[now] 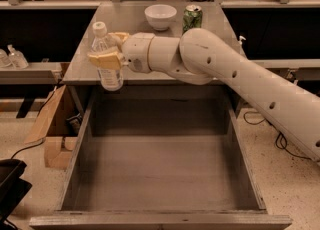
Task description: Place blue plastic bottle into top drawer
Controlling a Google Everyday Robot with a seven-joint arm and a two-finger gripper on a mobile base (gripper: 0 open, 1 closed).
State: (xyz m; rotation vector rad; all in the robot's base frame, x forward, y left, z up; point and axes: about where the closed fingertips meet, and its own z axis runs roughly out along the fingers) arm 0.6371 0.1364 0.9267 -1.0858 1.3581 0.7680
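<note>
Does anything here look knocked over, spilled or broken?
Nothing stands out. The gripper holds the blue plastic bottle upright, cap on, at the front edge of the table, by the open top drawer. The bowl and can stand upright behind.

The pincer [110, 49] grips the bottle [111, 77] over the table's [222, 31] near edge, just behind the top drawer [160, 221].

A white bowl [160, 16] and green can [192, 17] stand on the grey table [125, 19] (near its back edge); small pump bottles [15, 57] at far left.
</note>
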